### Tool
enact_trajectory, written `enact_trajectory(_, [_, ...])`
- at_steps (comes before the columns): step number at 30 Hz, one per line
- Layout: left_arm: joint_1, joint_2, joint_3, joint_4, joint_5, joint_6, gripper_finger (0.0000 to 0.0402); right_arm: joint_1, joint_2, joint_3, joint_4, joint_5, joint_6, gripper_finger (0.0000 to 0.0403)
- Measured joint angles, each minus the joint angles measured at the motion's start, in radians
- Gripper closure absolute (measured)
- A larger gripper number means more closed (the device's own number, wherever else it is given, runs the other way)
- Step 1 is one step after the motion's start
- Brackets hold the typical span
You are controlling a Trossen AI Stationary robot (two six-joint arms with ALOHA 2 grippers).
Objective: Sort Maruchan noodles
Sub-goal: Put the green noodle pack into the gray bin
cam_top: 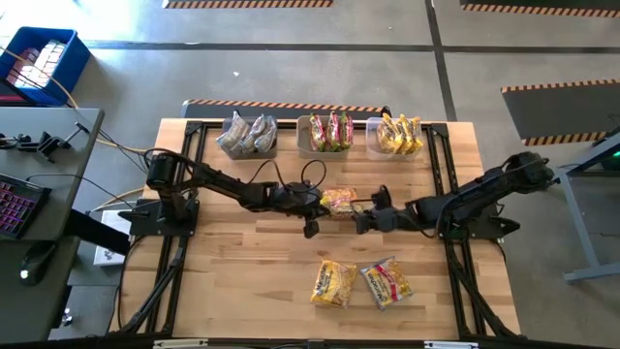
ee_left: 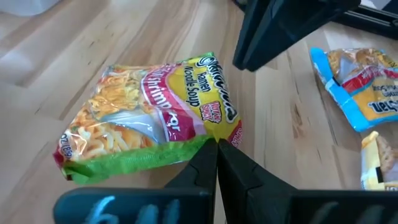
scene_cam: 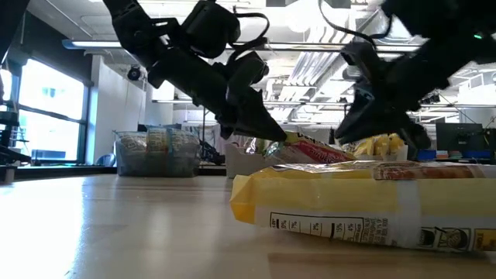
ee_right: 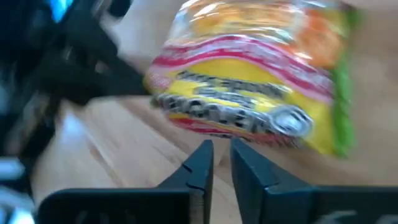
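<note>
The left claw [ee_left: 216,155] is pressed together on the green-trimmed edge of a crinkly yellow, red and pink plastic noodle packet [ee_left: 152,115], held at mid-table between the two arms. The right claw [ee_right: 222,155] sits just beside the same packet's other end, its fingers a narrow slit apart; whether they touch the plastic cannot be told.

The high view shows the pale wooden table [cam_top: 242,262] and three rectangular plastic bins along its far edge: one with silvery-grey packets [cam_top: 247,134], one with red-and-green packets [cam_top: 329,132], one with yellow packets [cam_top: 399,134]. Two more yellow packets [cam_top: 361,283] lie side by side nearer the front. Only the low view shows the held packet lifted clear of the table, behind a flat yellow packet [scene_cam: 364,203] lying close to the camera.
</note>
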Motion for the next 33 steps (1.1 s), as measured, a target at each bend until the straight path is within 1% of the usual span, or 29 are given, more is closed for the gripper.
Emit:
enact_trajectory(4, [0.000,0.000,0.000,0.005,-0.002,-0.012,0.0401,0.117,0.017,-0.073,0.105,0.187,0.368,0.0328])
enact_trajectory(6, [0.000,0.000,0.000,0.017,-0.005,-0.012,0.0401,0.169,0.040,-0.100,0.157,0.280,0.517,0.0309])
enact_trajectory(8, [0.000,0.000,0.000,0.025,-0.010,-0.012,0.0401,0.197,0.081,-0.105,0.198,0.340,0.635,0.0289])
enact_trajectory(10, [0.000,0.000,0.000,0.028,-0.029,-0.012,0.0401,0.205,0.128,-0.106,0.255,0.369,0.720,0.0270])
enact_trajectory(12, [0.000,0.000,0.000,0.035,-0.042,-0.013,0.0401,0.198,0.182,-0.106,0.338,0.381,0.781,0.0252])
enact_trajectory(15, [0.000,0.000,0.000,0.057,-0.058,-0.023,0.0401,0.176,0.275,-0.105,0.538,0.395,0.860,0.0231])
enact_trajectory(18, [-0.007,0.000,0.000,0.086,-0.071,-0.040,0.0401,0.164,0.378,-0.105,0.766,0.453,0.870,0.0221])
enact_trajectory(21, [-0.016,0.000,0.000,0.090,-0.093,-0.041,0.0401,0.161,0.479,-0.091,0.896,0.513,0.916,0.0219])
enact_trajectory(24, [-0.026,0.000,0.000,0.094,-0.107,-0.041,0.0401,0.161,0.559,-0.043,0.945,0.556,1.023,0.0219])
enact_trajectory(27, [-0.035,0.000,0.000,0.101,-0.108,-0.043,0.0401,0.162,0.623,0.006,0.957,0.625,1.108,0.0219])
enact_trajectory(33, [-0.051,0.000,0.000,0.105,-0.108,-0.041,0.0401,0.157,0.648,0.020,0.956,0.665,1.126,0.0219])
